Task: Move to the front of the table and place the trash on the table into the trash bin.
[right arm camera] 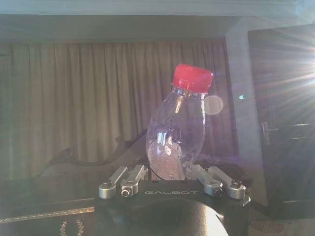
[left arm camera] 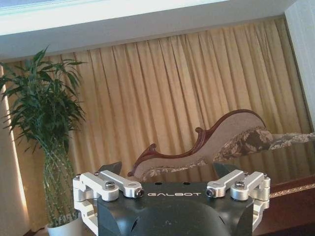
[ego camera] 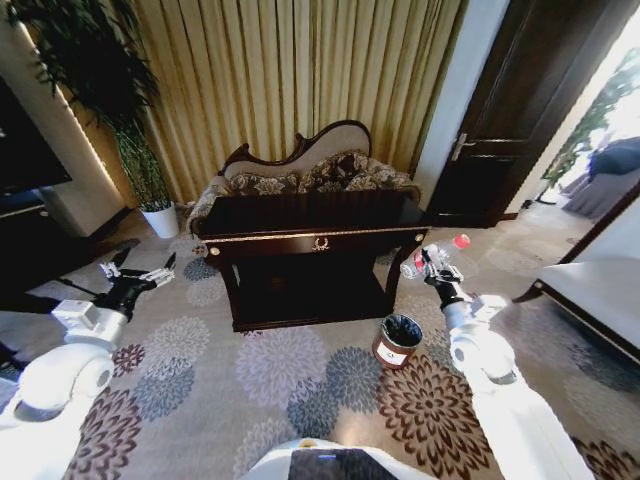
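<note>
Holding the bottle [ego camera: 432, 256] in our right gripper [ego camera: 432, 268], we have it clamped around the middle of the body, red cap pointing up and to the right. It hangs just off the right end of the desk [ego camera: 310, 215], above the carpet, with the bin [ego camera: 398, 340] nearer to us and slightly left of the gripper. Our left gripper [ego camera: 135, 272] sits out to the left of the desk with its fingers apart and nothing between them.

To do this step well, we judge the arm should bring the bottle back toward us until it is over the bin's mouth, then lower it close to the rim before letting go, since the opening is small and a light bottle dropped from height could bounce out. Keeping clear of the desk's corner on the way matters too.

The head view gives us bin, desk and both arms together. The right wrist view shows the grip itself: the bottle [right arm camera: 176, 137] tilted between the closed fingers. The left wrist view shows the open left gripper [left arm camera: 167, 172], with sofa [left arm camera: 216, 142] and plant [left arm camera: 44, 128] beyond it.
</note>
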`<state>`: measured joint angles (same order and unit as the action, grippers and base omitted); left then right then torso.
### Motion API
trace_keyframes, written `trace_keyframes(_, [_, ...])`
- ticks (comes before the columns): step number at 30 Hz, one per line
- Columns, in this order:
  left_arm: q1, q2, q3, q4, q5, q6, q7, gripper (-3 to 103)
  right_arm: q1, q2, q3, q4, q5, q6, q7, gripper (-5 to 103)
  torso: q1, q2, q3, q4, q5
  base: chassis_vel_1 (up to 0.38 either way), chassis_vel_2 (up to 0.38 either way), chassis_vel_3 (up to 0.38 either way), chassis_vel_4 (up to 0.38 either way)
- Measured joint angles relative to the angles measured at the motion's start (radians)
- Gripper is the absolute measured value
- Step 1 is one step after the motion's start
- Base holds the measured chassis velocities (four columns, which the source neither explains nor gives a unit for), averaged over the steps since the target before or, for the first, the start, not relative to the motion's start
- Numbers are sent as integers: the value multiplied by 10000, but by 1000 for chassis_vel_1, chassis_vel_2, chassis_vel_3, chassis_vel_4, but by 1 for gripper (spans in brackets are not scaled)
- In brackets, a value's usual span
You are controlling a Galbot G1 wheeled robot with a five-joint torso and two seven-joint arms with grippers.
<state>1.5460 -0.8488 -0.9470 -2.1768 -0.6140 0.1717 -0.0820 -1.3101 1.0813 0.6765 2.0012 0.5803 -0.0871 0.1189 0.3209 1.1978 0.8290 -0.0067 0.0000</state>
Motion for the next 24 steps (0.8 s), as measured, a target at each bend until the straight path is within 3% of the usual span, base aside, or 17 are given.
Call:
trace_keyframes(10, [10,-8,28,8,26,-50,9,100,43,13,-47,-16,7,-1,0,28,-7,5,-3,3,-1,-132,140,123,-140])
trace_keyframes(24, [54,-101,63,-33,104,-97,21,100,0,54,-11,-76,-14,36,0,28,3,-2,2,1,-3,-240,210,243,-207])
